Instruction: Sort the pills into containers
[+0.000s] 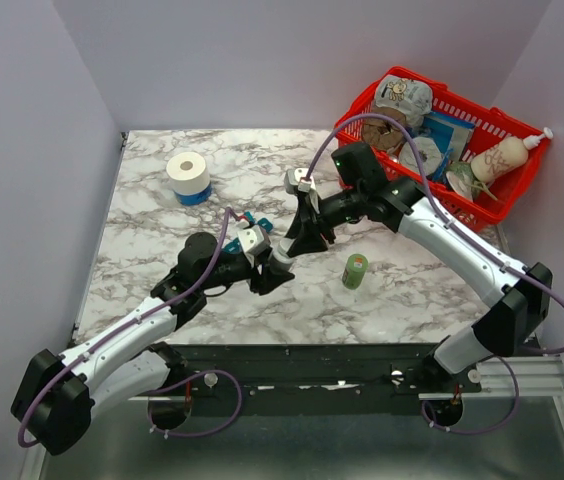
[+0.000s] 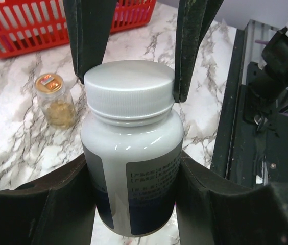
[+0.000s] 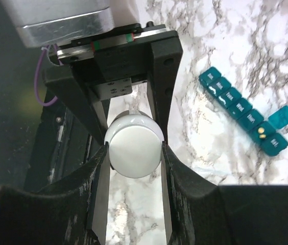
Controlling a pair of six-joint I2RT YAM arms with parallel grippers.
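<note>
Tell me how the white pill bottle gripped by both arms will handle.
The white pill bottle looks glossy and smooth, so it may spin in the left gripper if its cap is twisted. It seems rigid plastic, unlikely to dent. The ribbed cap edge probably gives the right gripper fair purchase.

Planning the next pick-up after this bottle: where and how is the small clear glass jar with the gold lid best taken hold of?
Probably the round body of the small clear glass jar, just below its gold lid, coming in level from the side. It stands upright on the marble table, apart from other things, and the straight wall suits two flat fingers.
</note>
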